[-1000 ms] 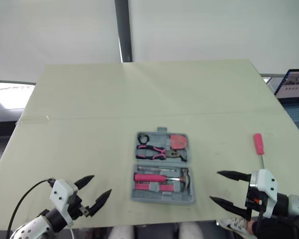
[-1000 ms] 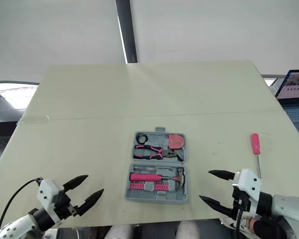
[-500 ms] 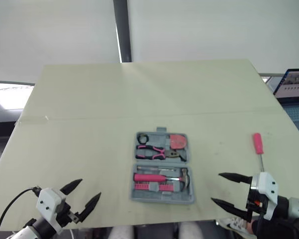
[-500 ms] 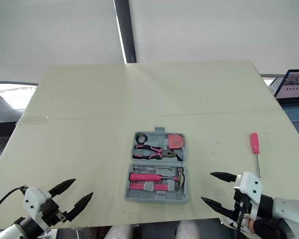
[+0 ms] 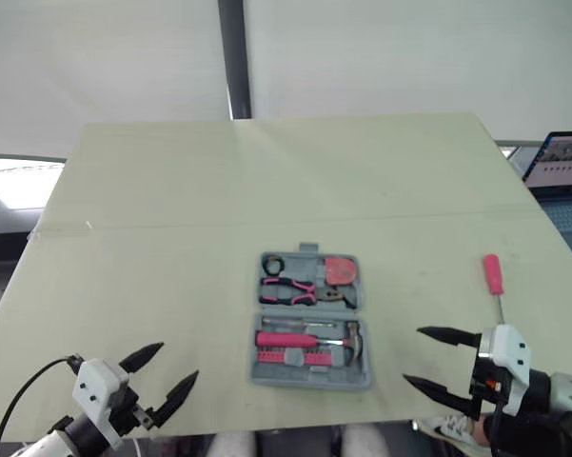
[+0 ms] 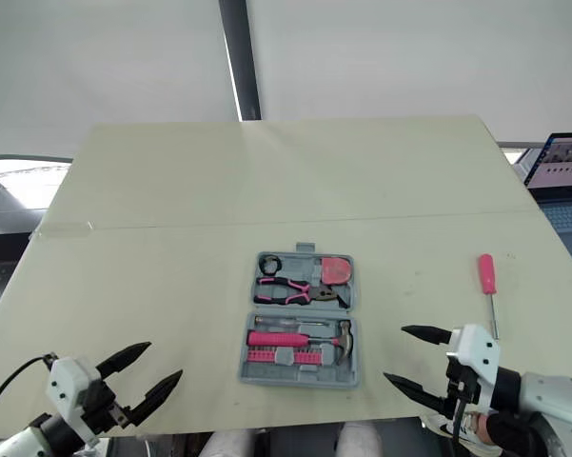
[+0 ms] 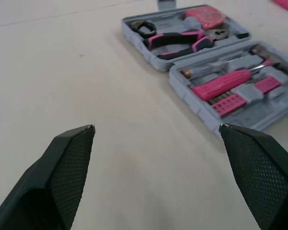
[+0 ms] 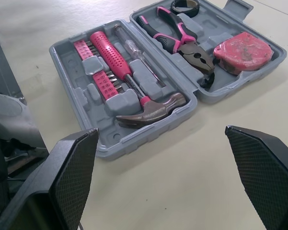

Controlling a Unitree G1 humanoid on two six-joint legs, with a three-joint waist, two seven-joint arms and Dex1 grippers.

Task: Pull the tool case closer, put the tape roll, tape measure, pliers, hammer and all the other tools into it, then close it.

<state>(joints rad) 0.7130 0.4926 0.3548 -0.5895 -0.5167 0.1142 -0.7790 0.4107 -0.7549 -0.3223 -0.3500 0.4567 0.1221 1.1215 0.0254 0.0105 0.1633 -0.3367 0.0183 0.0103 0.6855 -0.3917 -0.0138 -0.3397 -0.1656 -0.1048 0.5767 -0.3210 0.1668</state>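
**Gripper state.** Both grippers are released and empty. The left gripper (image 5: 180, 360) hangs at the near-left corner of the table (image 5: 171, 190), fingers spread. The right gripper (image 5: 411, 354) sits at the near edge, jaws wide, just right of the tool case (image 5: 311, 319).

**Task items.** The case lies open and flat between the two grippers, close to the near edge. In the far half are the tape roll (image 8: 184, 5), pliers (image 8: 179, 38) and tape measure (image 8: 243, 50). The near half holds the hammer (image 8: 112, 57) and the bit strip (image 8: 93, 67). One pink-handled screwdriver (image 5: 496, 281) lies outside, right of the case and beyond the right gripper.

**Hazards.**
- The screwdriver handle looks round. If you touch it with one finger only, it may roll toward the right table edge, which is near.
- Do not close the case before you load the screwdriver. The task would then be incomplete.
- Do not pull the case nearer. It has little table left in front of it and could tip off.
- If the screwdriver is not seated in its recess, the lid will probably jam.

**Clearance.** The far half and the left side of the table are bare. A laptop (image 5: 562, 162) stands past the right edge, so keep the right arm's swing inboard.
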